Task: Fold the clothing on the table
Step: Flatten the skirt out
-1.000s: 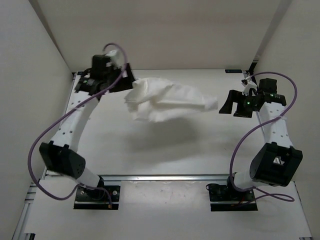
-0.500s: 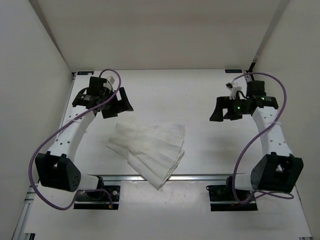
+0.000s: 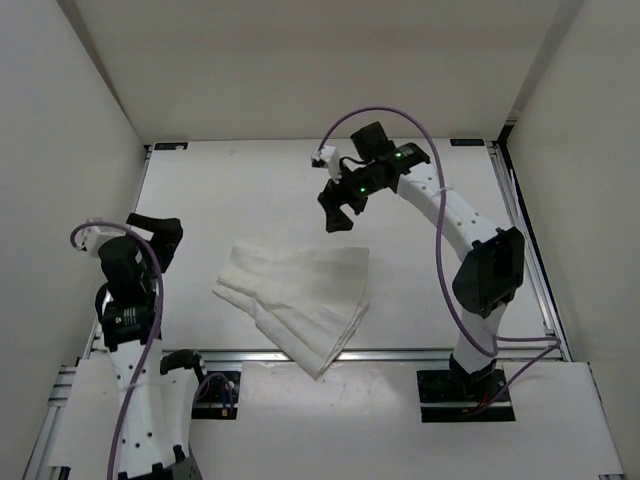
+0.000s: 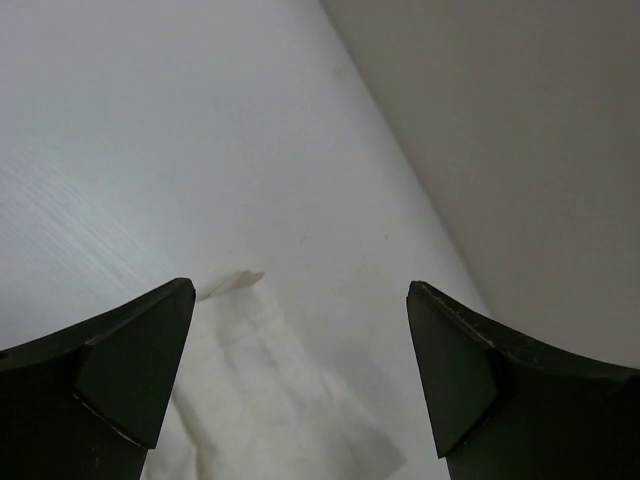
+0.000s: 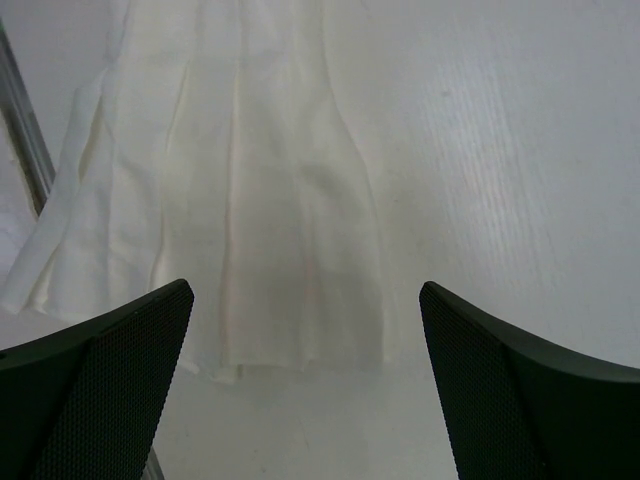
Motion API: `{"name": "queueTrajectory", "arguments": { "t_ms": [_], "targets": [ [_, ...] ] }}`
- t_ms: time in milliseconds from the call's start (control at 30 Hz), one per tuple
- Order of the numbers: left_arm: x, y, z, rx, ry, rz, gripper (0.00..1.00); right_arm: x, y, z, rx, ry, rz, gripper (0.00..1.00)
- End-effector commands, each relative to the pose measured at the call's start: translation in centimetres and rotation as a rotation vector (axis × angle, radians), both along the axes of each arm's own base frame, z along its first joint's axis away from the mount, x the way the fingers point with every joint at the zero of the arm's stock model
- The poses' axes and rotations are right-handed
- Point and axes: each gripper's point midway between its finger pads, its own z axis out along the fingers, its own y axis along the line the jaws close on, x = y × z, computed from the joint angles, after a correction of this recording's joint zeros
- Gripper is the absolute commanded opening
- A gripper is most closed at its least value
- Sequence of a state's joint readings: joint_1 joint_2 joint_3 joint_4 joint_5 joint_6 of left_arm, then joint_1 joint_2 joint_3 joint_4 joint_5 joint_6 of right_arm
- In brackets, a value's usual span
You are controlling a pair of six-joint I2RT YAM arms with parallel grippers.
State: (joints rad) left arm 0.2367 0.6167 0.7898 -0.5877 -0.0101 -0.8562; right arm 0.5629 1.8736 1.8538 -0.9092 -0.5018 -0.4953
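The clothing [image 3: 296, 298] is a white, softly pleated garment lying flat on the table [image 3: 250, 190], with one corner hanging over the front rail. My left gripper [image 3: 158, 240] is open at the far left, well apart from the cloth. In the left wrist view nothing is between its fingers [image 4: 130, 375], and the clothing [image 4: 270, 400] lies beyond them. My right gripper [image 3: 337, 212] hovers open just behind the cloth's far edge. In the right wrist view the clothing [image 5: 250, 190] spreads ahead of the gripper [image 5: 305, 290], untouched.
A metal rail [image 3: 420, 352] runs along the table's near edge and also shows in the right wrist view as the rail [image 5: 25, 140]. White walls [image 3: 70, 120] close in the left, right and back. Purple cables [image 3: 375, 112] loop off both arms.
The clothing was held up in the air a second ago and now lies on the table. My left gripper opened and pulled back to the near left. My right arm swung to the middle.
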Motion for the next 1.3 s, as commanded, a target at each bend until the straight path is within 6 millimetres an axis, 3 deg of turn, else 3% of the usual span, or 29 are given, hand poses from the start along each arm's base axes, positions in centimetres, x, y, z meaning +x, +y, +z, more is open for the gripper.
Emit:
{"name": "queueTrajectory", "arguments": {
  "t_ms": [0, 67, 200, 300, 333, 433, 533, 633, 700, 733, 767, 900, 1067, 1200, 1267],
  "targets": [
    [-0.7, 1.5, 0.0, -0.057, -0.05, 0.185, 0.99, -2.5, 3.5, 0.2, 0.057, -0.036, 0.159, 0.99],
    [-1.3, 0.9, -1.1, -0.103, -0.031, 0.202, 0.98, -4.3, 4.9, -1.2, 0.048, -0.007, 0.217, 0.99],
    [-2.6, 0.3, -2.7, -0.115, -0.01, 0.184, 0.99, -9.4, 8.4, -1.7, 0.061, 0.033, 0.352, 0.99],
    [-4.0, -0.2, -3.2, -0.062, 0.05, 0.14, 0.98, -11.6, 11.6, -2.0, 0.088, 0.018, 0.362, 1.0],
    [-4.3, -0.4, -3.0, -0.057, 0.053, 0.127, 0.99, -12.4, 12.2, -3.0, 0.057, 0.01, 0.361, 1.0],
    [-5.2, -2.0, -4.7, -0.068, 0.125, 0.05, 0.98, -11.2, 14.1, -4.7, 0.013, -0.106, 0.317, 0.99],
    [-5.1, -3.3, -6.7, -0.078, 0.179, -0.021, 0.99, -8.1, 14.6, -5.3, 0.019, -0.183, 0.251, 0.99],
    [-5.2, -4.4, -9.1, -0.114, 0.251, -0.064, 0.98, -4.5, 14.7, -5.9, 0.01, -0.107, 0.227, 0.99],
    [-5.2, -4.6, -9.3, -0.126, 0.253, -0.068, 0.99, -2.4, 15.9, -6.3, -0.001, -0.01, 0.225, 0.98],
    [-5.3, -4.6, -9.4, -0.118, 0.261, -0.072, 0.99, -2.8, 15.5, -7.1, -0.035, 0.055, 0.227, 0.98],
    [-5.3, -4.4, -9.3, -0.109, 0.26, -0.067, 0.98, -0.8, 16.5, -6.3, -0.004, 0.024, 0.211, 0.98],
    [-5.6, -4.4, -8.9, -0.097, 0.262, -0.078, 0.98, -2.2, 17.7, -7.9, -0.025, 0.077, 0.232, 0.97],
    [-5.7, -4.6, -9.1, -0.094, 0.273, -0.096, 0.98, -0.9, 17.9, -9.1, -0.02, 0.089, 0.176, 0.97],
    [-5.8, -4.9, -9.6, -0.117, 0.286, -0.103, 0.99, -2.5, 18.0, -8.3, 0.03, 0.125, 0.276, 0.99],
    [-5.8, -5.0, -10.0, -0.122, 0.292, -0.109, 0.99, -3.5, 18.1, -9.7, -0.003, 0.134, 0.301, 0.99]
  ]
}}
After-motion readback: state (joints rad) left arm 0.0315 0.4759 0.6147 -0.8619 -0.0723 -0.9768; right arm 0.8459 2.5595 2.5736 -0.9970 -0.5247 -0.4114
